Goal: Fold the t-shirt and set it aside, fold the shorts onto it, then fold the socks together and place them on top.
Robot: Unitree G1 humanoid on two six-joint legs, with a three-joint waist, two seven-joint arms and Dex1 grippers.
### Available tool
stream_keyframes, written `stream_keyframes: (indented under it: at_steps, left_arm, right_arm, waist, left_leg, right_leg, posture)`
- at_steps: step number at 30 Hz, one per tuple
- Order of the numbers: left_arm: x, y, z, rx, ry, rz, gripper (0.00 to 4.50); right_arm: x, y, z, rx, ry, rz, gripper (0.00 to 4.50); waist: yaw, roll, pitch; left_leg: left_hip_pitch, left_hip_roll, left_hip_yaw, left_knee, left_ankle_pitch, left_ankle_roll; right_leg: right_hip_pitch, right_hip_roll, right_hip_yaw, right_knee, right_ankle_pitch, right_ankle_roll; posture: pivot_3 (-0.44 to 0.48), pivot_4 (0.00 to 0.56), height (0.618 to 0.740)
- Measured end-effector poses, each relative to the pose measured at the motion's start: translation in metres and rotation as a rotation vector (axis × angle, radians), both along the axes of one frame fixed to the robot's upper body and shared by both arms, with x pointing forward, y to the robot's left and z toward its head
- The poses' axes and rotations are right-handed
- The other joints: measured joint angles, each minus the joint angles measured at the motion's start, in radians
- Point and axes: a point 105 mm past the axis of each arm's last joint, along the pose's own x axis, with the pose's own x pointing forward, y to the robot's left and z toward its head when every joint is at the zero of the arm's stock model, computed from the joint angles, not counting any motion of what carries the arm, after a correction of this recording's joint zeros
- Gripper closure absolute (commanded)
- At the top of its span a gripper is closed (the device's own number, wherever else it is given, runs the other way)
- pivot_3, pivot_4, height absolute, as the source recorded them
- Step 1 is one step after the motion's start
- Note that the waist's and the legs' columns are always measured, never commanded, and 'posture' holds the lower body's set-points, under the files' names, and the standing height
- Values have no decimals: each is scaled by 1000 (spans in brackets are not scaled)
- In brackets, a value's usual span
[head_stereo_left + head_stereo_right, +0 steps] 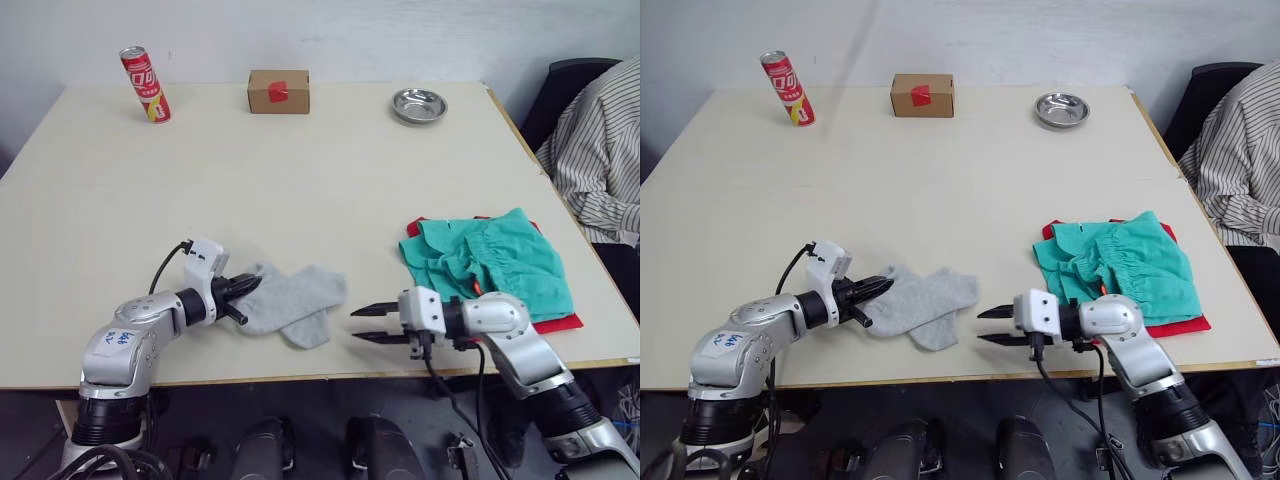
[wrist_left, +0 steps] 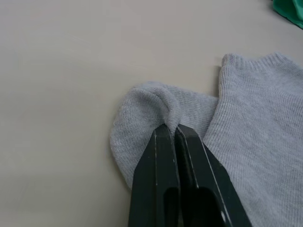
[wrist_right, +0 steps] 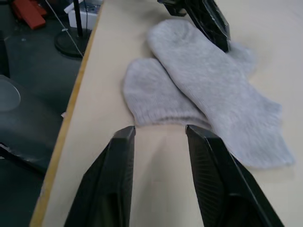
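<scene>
Socks (image 1: 293,301), soft ribbed grey knit, lie overlapped near the counter's (image 1: 300,190) front edge. Left claw (image 1: 243,288), arm low and level, pinches one toe; right claw (image 1: 365,324) hovers spread just beside the cuffs.

Silver-grey arms, white wrist blocks, black cables; left gripper (image 1: 248,287), right gripper (image 1: 365,323) black-fingered.

Large white lettering on the red can; unreadable blue scrawl on the left arm's white label (image 1: 119,340).
</scene>
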Motion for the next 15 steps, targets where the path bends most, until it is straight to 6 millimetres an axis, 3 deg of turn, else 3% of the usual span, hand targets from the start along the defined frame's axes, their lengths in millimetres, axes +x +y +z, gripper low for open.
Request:
stream_keyframes:
  at_steps: [11,15]
  left_arm:
    - [1,-2,0,-5,10,5,4500]
    - [1,-1,0,-1,10,7,4500]
  right_arm:
    - [17,36,-12,-40,-107,12,2972]
    - [19,36,-12,-55,-131,17,4164]
  waist:
    - [-2,0,0]
    - [-1,0,0]
  left_leg:
    - [0,0,0,0,0,0]
    - [0,0,0,0,0,-1]
  right_leg:
    - [0,0,0,0,0,0]
    - [0,0,0,0,0,0]
  posture:
    - [0,150,740]
    - [0,150,740]
